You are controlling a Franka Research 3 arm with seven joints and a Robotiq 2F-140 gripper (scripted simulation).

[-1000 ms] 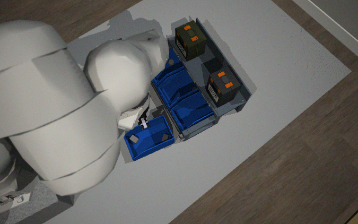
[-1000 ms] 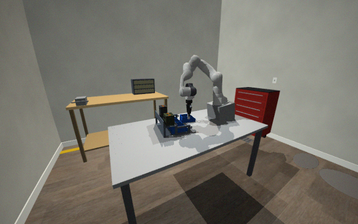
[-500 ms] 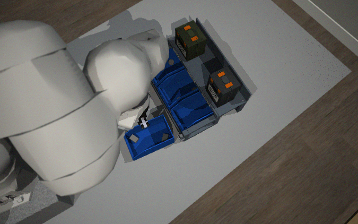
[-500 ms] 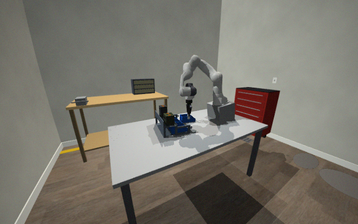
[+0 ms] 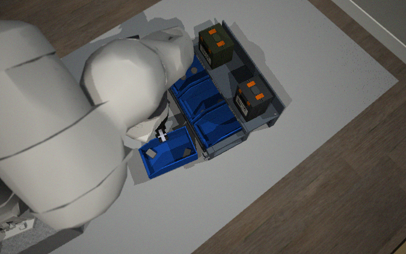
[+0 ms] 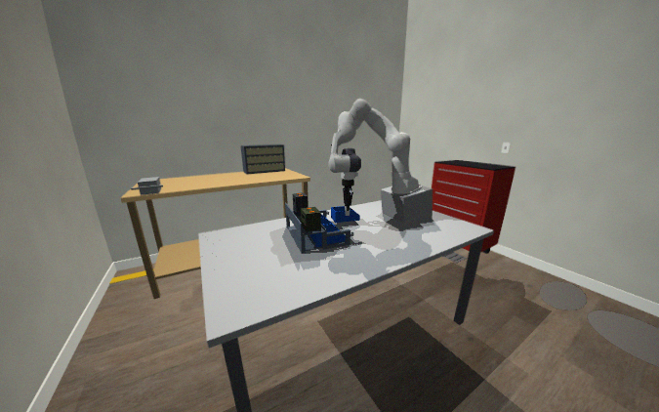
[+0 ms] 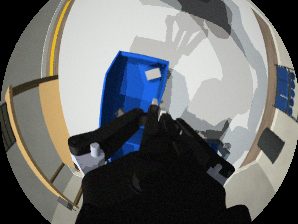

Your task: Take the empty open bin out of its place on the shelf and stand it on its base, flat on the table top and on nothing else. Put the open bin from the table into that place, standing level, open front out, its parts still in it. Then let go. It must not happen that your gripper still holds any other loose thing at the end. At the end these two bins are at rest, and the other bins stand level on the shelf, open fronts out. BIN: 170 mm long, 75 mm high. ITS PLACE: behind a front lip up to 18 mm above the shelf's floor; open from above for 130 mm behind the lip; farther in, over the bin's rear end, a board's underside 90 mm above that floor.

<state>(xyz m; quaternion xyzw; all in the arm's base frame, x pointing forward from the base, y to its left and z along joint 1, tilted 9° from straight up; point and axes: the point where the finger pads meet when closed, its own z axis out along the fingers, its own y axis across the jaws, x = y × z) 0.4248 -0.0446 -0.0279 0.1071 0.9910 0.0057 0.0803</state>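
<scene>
A blue open bin [image 5: 168,151] stands on the white table top in front of the grey shelf [image 5: 229,91]. It holds two grey parts [image 5: 150,153]. It also shows in the wrist view [image 7: 129,103] and in the exterior view [image 6: 344,214]. My gripper [image 5: 161,136] points down at this bin's long wall on the upper side in the top view, with the fingers closed on the wall's top edge [image 7: 154,106]. Three blue bins sit side by side in the shelf's front row. The near one [image 5: 218,125] and the middle one [image 5: 199,97] look empty. The far one [image 5: 189,79] holds round parts and is partly hidden by my arm.
Two dark boxes with orange clips [image 5: 215,46] [image 5: 253,97] stand on the shelf's upper board behind the bins. My arm's large links [image 5: 71,120] hide the table's left side. The robot's base block [image 6: 406,204] stands behind the bin.
</scene>
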